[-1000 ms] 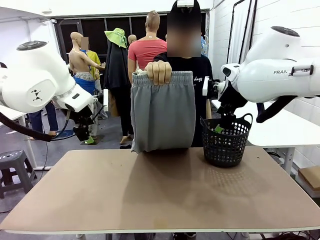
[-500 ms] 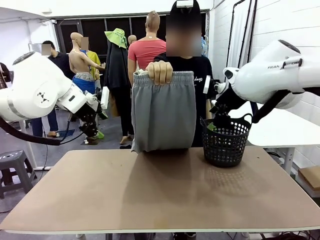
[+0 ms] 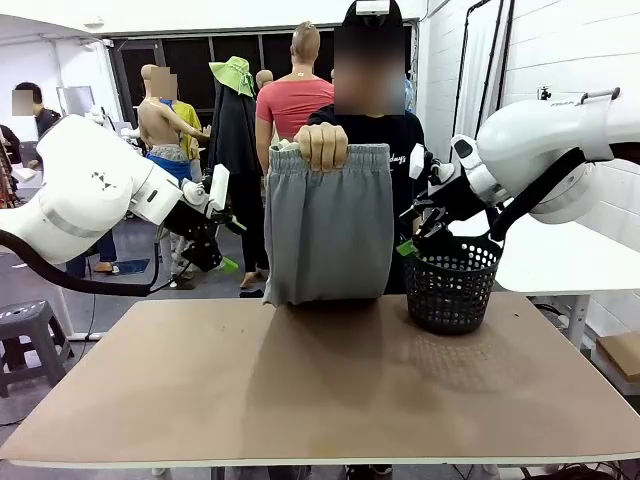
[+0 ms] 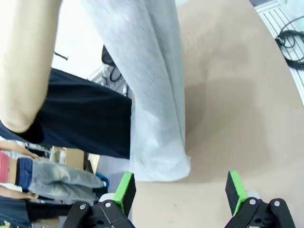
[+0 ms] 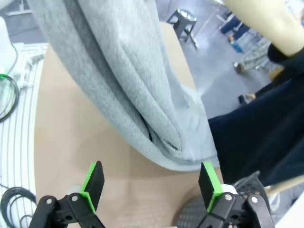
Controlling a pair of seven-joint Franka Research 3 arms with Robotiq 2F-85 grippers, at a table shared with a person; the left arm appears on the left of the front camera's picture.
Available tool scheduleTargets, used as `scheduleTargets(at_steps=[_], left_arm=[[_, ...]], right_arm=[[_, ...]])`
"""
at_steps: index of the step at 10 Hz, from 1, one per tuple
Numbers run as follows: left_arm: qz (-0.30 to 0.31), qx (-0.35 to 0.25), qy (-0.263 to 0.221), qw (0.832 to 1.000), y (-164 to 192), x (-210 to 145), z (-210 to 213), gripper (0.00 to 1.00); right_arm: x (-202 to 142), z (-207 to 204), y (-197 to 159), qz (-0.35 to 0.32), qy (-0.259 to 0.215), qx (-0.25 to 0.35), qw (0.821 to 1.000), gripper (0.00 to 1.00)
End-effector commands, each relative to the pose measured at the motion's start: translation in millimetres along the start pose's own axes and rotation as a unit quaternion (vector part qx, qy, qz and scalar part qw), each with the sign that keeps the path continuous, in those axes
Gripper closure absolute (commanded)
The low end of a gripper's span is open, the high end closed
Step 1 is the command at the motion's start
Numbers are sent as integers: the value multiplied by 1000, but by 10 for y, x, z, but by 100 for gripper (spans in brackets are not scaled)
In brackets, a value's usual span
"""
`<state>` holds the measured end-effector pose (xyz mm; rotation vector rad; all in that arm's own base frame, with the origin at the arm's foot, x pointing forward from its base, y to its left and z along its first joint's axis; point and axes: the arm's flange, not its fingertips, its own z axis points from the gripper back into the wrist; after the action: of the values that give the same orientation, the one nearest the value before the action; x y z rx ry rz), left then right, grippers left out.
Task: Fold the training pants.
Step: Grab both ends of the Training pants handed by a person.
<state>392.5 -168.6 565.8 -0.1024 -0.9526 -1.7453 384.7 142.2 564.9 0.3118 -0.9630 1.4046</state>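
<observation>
White print on the person's black shirt (image 3: 400, 135) reads "days" (the rest is covered by the cloth in front). The training pants (image 3: 327, 225) hang from the person's hand (image 3: 318, 145), which grips the gathered waistband. Their lower fold meets the far edge of the table (image 3: 320, 390).

In the left wrist view the left gripper (image 4: 180, 175) stands wide open and holds nothing. The pants' bottom fold (image 4: 159, 161) hangs just beyond the fingers, nearer the picture-left green pad (image 4: 126, 190). The right gripper (image 5: 151, 166) is likewise spread wide and empty. The pants' hem (image 5: 175, 152) lies just past its fingers, toward the picture-right pad (image 5: 209, 183). The black mesh basket (image 5: 197, 213) is cut off beside that finger.

From the front, both grippers' fingers are small and dark against the background, so their gap is hard to read there. Since a second ago both arms have swung inward toward the pants, the right gripper (image 3: 412, 238) leaving its place over the basket (image 3: 452, 290) and the left gripper (image 3: 222, 255) lifting sideways. The pants and hand have not moved.
</observation>
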Motion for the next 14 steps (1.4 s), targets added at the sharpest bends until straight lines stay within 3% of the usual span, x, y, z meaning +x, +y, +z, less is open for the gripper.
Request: scheduleTargets(at_steps=[1,2,3,5,6,10,14], left_arm=[[19,17,-53,998,109,6,-63,0],[104,31,12,994,111,60,8,0],[8,7,-22,1000,41,32,0,0],[42,14,-17,999,72,48,1,0],[48,10,-55,997,32,147,16,0],[71,5,-113,991,-4,172,-165,0],[72,54,-157,983,-78,177,-327,0]], right_arm=[[-59,-75,-45,-1,-24,-2,1000,0],[-48,-28,-45,-15,-11,-27,999,0],[-13,-4,-3,-2,-11,0,1000,0],[-25,18,-14,-13,-12,-9,1000,0],[27,-37,-35,-16,-49,-31,998,0],[55,-173,-96,-28,-88,7,996,0],[-75,-194,-175,-30,-124,54,990,0]])
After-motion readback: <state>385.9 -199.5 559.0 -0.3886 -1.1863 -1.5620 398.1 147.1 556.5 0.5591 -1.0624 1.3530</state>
